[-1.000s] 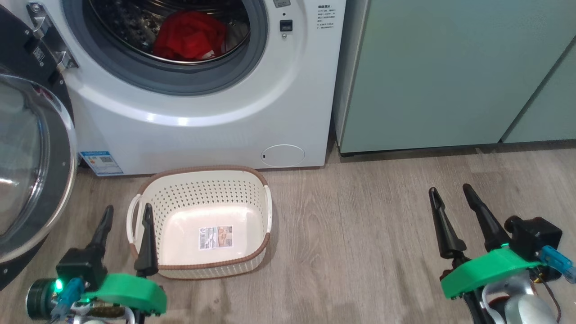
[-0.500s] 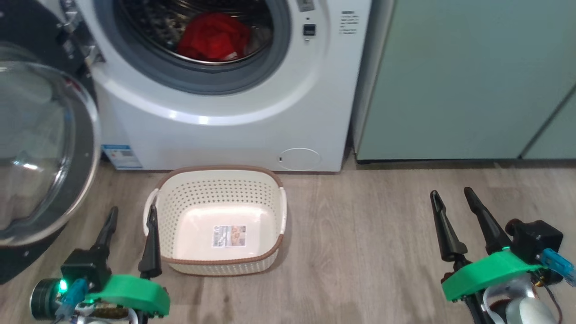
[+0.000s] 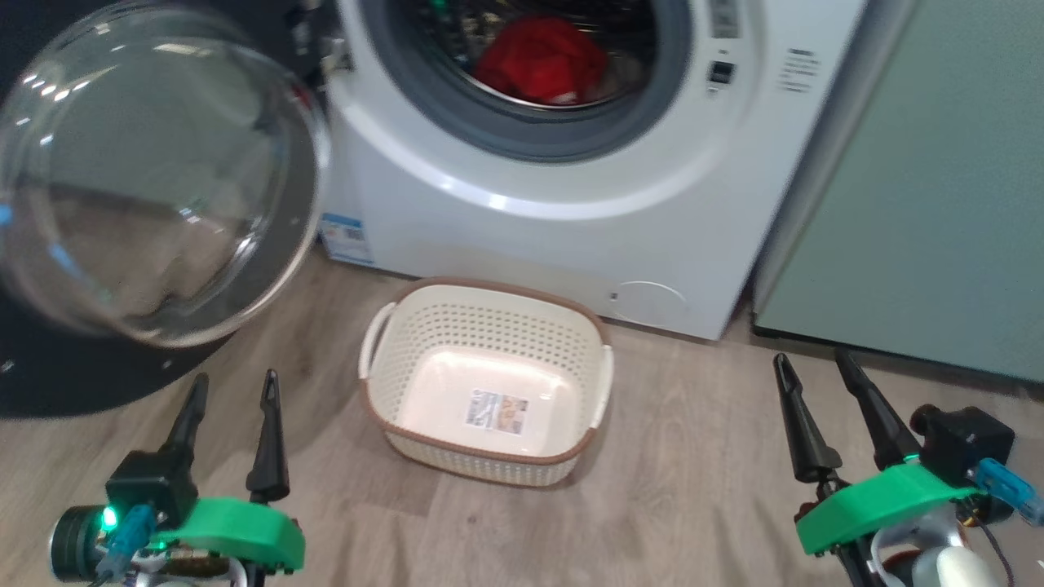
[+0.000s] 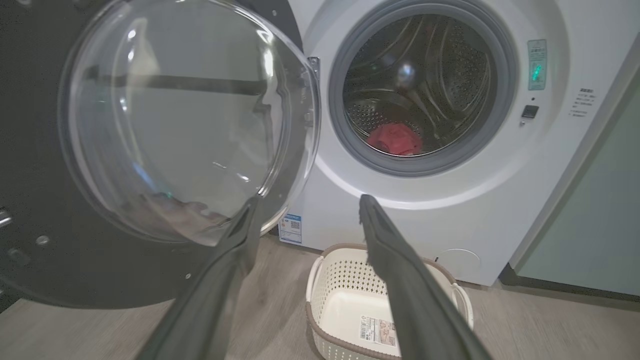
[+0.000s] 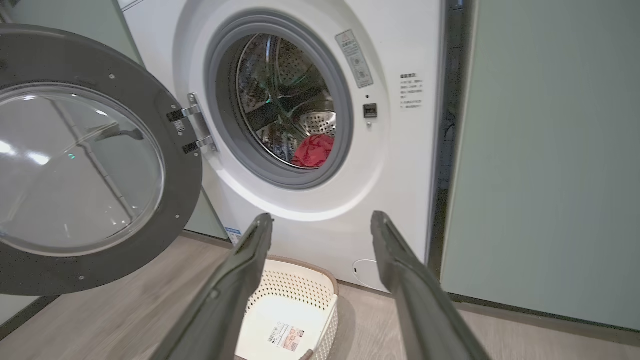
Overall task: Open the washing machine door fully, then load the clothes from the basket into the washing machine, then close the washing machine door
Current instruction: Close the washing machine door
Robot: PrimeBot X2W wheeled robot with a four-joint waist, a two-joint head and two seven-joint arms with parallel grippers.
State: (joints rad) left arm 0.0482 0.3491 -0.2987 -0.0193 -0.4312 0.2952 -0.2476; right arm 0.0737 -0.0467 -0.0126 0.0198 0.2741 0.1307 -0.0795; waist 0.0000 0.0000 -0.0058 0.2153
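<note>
The washing machine [image 3: 571, 236] stands with its door [image 3: 155, 171] swung wide to the left, the glass bowl facing me. Red clothes [image 3: 542, 61] lie inside the steel drum, also seen as clothes [image 4: 395, 140] and clothes [image 5: 314, 150]. The cream basket [image 3: 489, 326] sits empty on the floor before the machine, its paper label showing. My left gripper [image 3: 234, 379] is open, low and left of the basket, below the door. My right gripper [image 3: 811, 359] is open, well to the right of the basket. Both wrist views look between open fingers toward the machine.
Pale green cabinets [image 3: 938, 204] stand right of the machine. A small round flap [image 3: 652, 303] and a blue-and-white sticker [image 3: 347, 236] mark the machine's lower front. The open door [image 5: 85, 165] juts out over the wood floor [image 3: 701, 489] at the left.
The head camera has turned left, so the machine, door and basket shifted right in the picture. Both grippers stay open in the same low places.
</note>
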